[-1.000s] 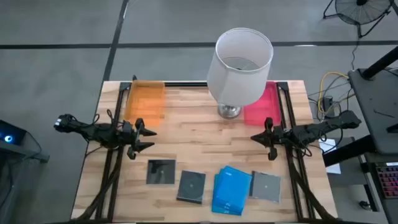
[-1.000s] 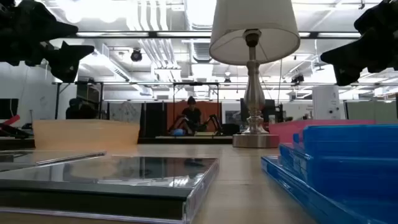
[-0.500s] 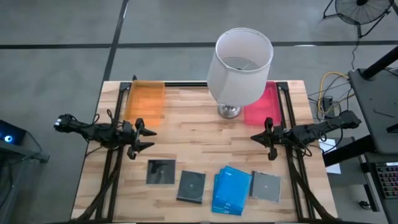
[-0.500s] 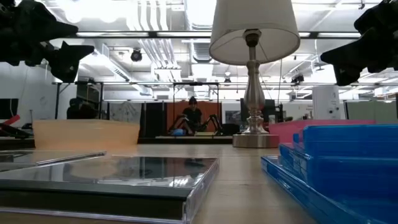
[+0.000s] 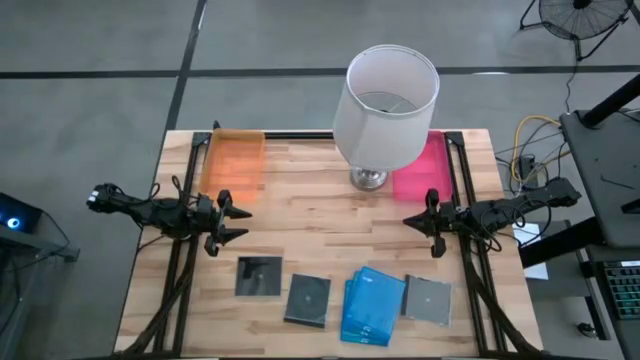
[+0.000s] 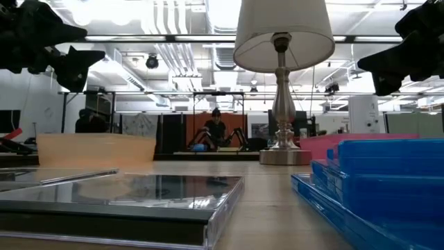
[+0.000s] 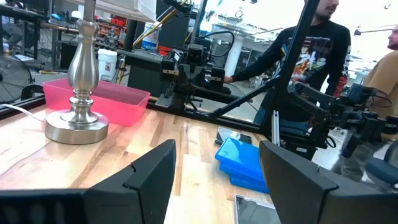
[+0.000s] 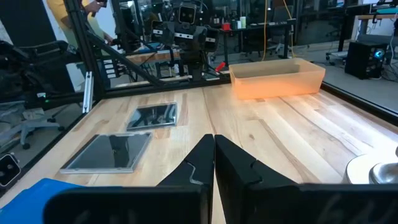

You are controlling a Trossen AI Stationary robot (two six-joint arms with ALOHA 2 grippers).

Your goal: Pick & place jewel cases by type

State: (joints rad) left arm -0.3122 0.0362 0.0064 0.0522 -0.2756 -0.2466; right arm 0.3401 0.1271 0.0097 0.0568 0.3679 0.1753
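Jewel cases (image 5: 345,298) — labels unreadable

Bright, even overhead lighting from ceiling fixtures (image 6: 173,28). Shadows faint on the table (image 5: 330,225). Low view: nearest case (image 6: 125,198) blurred, reflecting glare.

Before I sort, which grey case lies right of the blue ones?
The grey case at the row's right end; the other two lie left of the blue cases.

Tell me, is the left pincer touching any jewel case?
Apart. In the high view the left pincer hovers open, bare wood between it and the nearest grey jewel case.
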